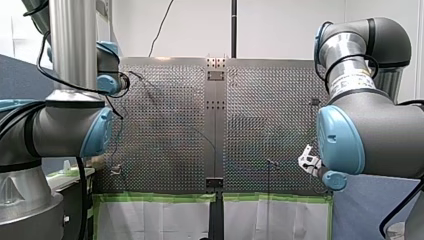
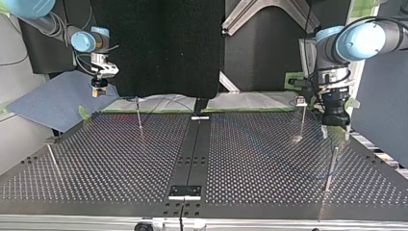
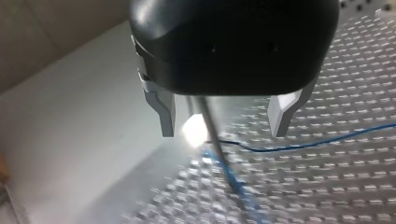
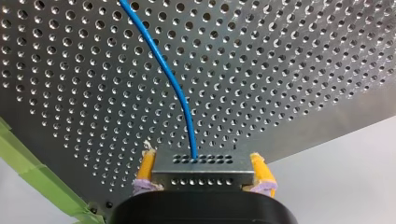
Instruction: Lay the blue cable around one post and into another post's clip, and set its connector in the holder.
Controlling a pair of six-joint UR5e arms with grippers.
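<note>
In the right wrist view my right gripper [image 4: 203,163] is shut, its yellow pads [image 4: 147,168] clamping a perforated metal connector [image 4: 201,176]. The blue cable [image 4: 172,84] leaves the connector and curves away over the perforated table. At the top view's left this gripper [image 2: 99,91] hangs beyond the table's far edge. My left gripper [image 3: 224,123] is open, with a thin post [image 3: 209,122] standing between its fingers untouched and the cable [image 3: 303,143] running past it. At the top view's right it [image 2: 335,131] hovers above a post [image 2: 331,168].
More thin posts stand on the table [image 2: 269,159]: one with a clip on top [image 2: 301,102], one at the far left [image 2: 139,115], one at the near left [image 2: 53,161]. A black holder block [image 2: 185,191] sits on the centre rail near the front edge.
</note>
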